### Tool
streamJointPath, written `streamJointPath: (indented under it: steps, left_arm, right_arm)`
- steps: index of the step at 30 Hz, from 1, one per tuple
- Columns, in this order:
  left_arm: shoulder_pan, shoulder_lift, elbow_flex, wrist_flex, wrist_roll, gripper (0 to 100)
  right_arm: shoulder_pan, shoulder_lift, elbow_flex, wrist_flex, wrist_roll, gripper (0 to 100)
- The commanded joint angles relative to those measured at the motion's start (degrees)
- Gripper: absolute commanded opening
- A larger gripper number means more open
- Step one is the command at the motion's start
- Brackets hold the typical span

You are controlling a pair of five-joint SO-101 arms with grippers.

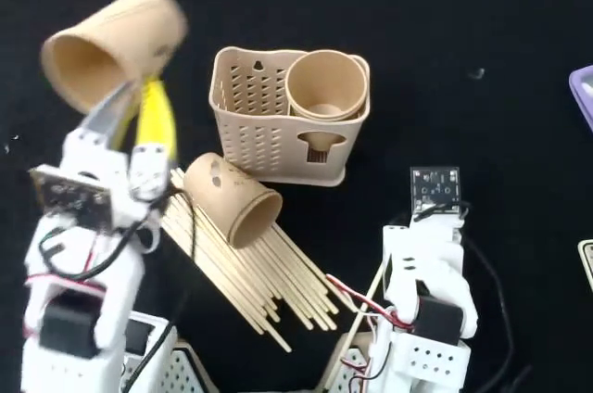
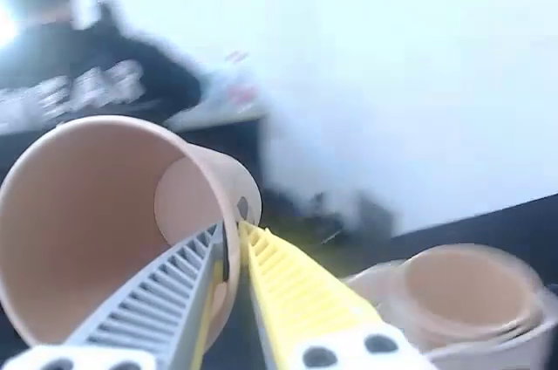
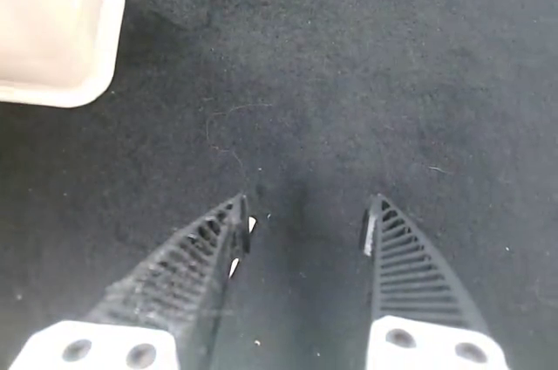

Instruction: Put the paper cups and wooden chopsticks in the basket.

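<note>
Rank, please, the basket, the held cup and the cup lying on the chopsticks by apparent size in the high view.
1. basket
2. held cup, nearer the camera, so this rank is unsure
3. lying cup

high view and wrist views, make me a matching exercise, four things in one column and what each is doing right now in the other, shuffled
Things
1. left gripper
2. right gripper
3. basket
4. wooden chopsticks

States
A. has an upright cup inside
B. open over the black table
C. shut on the rim of a raised cup
D. spread on the table under a tipped cup

Pairs: 1-C, 2-B, 3-A, 4-D
</note>
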Motion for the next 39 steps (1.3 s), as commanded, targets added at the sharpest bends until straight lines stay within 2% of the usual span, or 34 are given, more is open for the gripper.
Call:
streamJointPath:
  steps: [1, 5, 7, 14, 20, 23, 27, 33, 39]
  left_arm:
    - [8.13, 9.93, -4.88, -6.77, 0.79, 3]
    - [13.49, 23.56, -13.32, -6.68, 0.88, 3]
    - [15.08, 29.98, -18.07, -3.87, 0.88, 3]
    - [18.42, 44.75, -44.62, 20.75, 0.97, 3]
    - [21.05, 51.69, -59.82, 30.24, 0.7, 3]
    - [23.43, 55.47, -64.22, 36.31, 0.35, 3]
    - [23.78, 61.8, -68.26, 41.93, -6.15, 3]
    - [23.69, 68.48, -75.65, 48.62, -6.95, 3]
    - [21.58, 74.55, -78.02, 50.02, -7.03, 3]
  right_arm:
    - [0.79, -5.14, 0.57, -2.64, 0.62, 21.5]
    - [0.88, -5.14, 1.63, -4.4, 0.53, 21.4]
    - [0.88, -5.14, 1.71, -4.48, 0.53, 21.4]
    - [0.88, -5.14, 1.89, -4.57, 0.53, 21.4]
    - [0.88, -5.14, 1.89, -4.57, 0.53, 21.4]
    - [0.88, -5.14, 1.89, -4.57, 0.53, 21.4]
    - [0.88, -5.14, 1.89, -4.57, 0.53, 21.4]
    - [0.88, -5.14, 1.89, -4.57, 0.53, 21.4]
    - [0.88, -5.14, 1.89, -4.57, 0.53, 21.4]
